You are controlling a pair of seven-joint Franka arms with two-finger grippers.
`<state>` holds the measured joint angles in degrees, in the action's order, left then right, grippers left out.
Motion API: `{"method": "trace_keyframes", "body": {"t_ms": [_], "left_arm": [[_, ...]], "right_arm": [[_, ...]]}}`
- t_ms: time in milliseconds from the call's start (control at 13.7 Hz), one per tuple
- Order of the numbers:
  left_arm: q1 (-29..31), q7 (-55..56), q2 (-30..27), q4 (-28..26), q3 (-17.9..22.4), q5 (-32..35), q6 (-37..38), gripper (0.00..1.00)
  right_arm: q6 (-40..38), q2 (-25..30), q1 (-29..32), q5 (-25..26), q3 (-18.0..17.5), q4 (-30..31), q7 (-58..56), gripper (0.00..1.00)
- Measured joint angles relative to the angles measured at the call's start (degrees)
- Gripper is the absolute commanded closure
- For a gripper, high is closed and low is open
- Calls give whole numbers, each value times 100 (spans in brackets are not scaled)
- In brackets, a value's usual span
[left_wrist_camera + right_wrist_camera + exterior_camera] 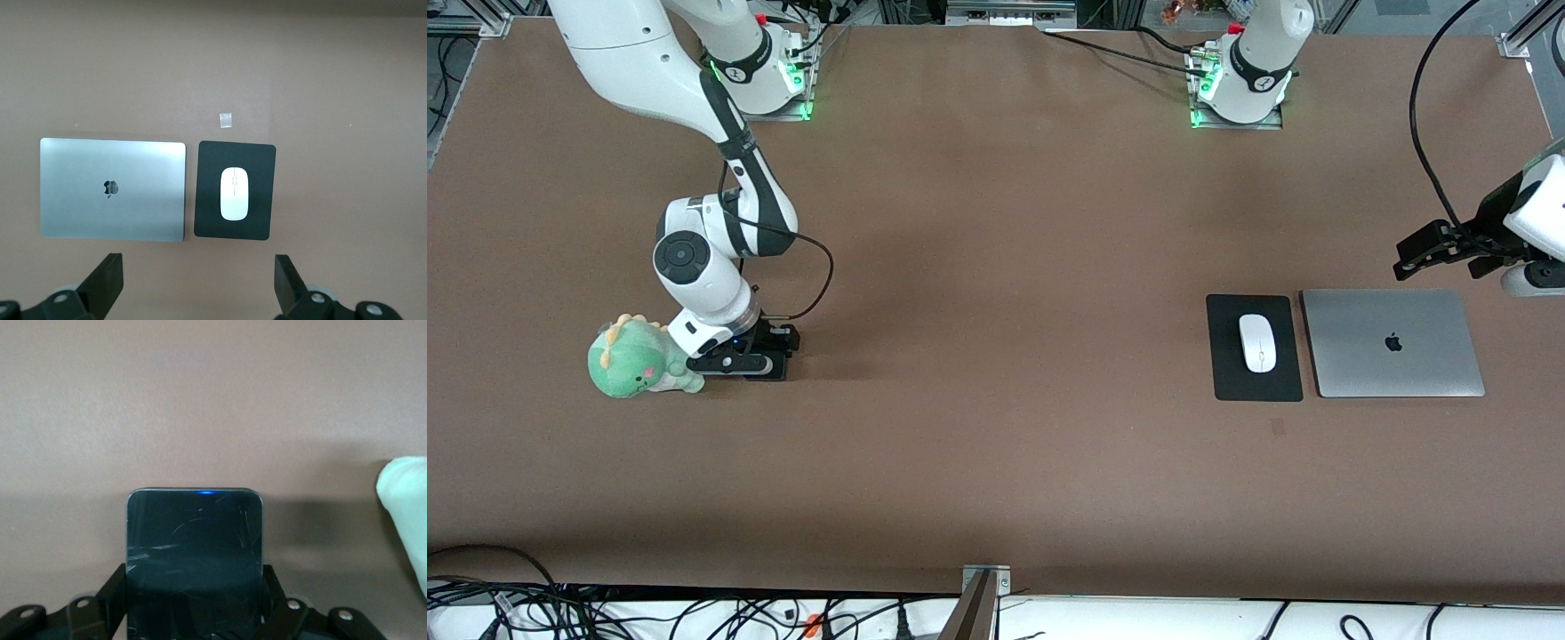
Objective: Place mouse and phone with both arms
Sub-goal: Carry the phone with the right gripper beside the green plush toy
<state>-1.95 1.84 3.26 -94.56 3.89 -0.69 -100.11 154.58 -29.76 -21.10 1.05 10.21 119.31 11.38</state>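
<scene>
The white mouse (1257, 342) lies on a black mouse pad (1254, 384) toward the left arm's end of the table; it also shows in the left wrist view (234, 194). My left gripper (1449, 256) hangs open and empty in the air over the table beside the laptop (1392, 342), its fingers (107, 280) spread wide. My right gripper (749, 359) is low at the table, right beside a green plush. It is shut on the black phone (194, 547), which sticks out flat between the fingers (113, 590), close to the table surface.
A closed silver laptop (112, 189) lies beside the mouse pad (208, 167). A green dinosaur plush (636, 360) sits against the right gripper and shows in the right wrist view (407, 513). A small tape square (226, 119) marks the table near the pad.
</scene>
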Motion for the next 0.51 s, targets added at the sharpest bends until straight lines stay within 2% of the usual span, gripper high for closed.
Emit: {"method": "trace_keyframes", "body": {"t_ms": [219,291,364,437,510], "left_arm": [[0,0,0,0,0,0,0,0],[0,0,0,0,0,0,0,0],[0,0,0,1,0,0,0,0],[0,0,0,2,0,0,0,0],[0,0,0,4,0,0,0,0]], "right_arm": [[149,2,85,0,0,102,-211,95],[154,3,140,0,0,114,-285,92],[159,4,188,0,0,127,-327,68],[165,4,223,0,0,136,-349,6],[167,4,238,0,0,142,-353,0]]}}
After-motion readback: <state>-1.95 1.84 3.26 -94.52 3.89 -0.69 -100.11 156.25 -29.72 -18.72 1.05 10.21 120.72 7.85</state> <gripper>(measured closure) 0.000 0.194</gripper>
